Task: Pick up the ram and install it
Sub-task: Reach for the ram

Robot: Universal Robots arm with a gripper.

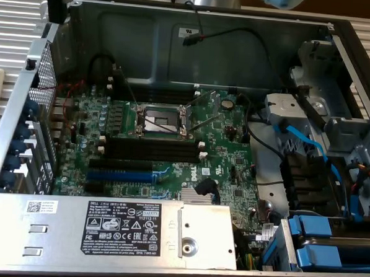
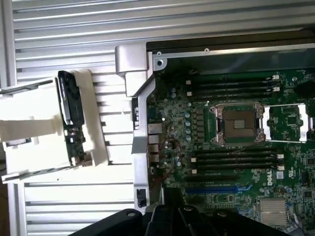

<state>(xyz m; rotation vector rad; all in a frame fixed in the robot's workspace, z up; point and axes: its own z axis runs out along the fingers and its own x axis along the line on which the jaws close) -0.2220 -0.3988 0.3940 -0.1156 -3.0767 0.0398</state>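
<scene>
Lying in a white cradle (image 2: 29, 113), the thin dark ram (image 2: 73, 123); black gripper (image 2: 172, 216) closed, empty.

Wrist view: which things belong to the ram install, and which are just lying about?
Job:
ram, standing in the white holder
black slots
gripper

Lying about:
CPU socket
blue slot
power supply
blue cable

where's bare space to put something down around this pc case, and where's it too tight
Bare: the ribbed tabletop bordering the white holder and the case corner; also the power supply's flat top beside its label. Crowded: the motherboard around the socket, and the blue drive bays with cables at the exterior view's right.
</scene>
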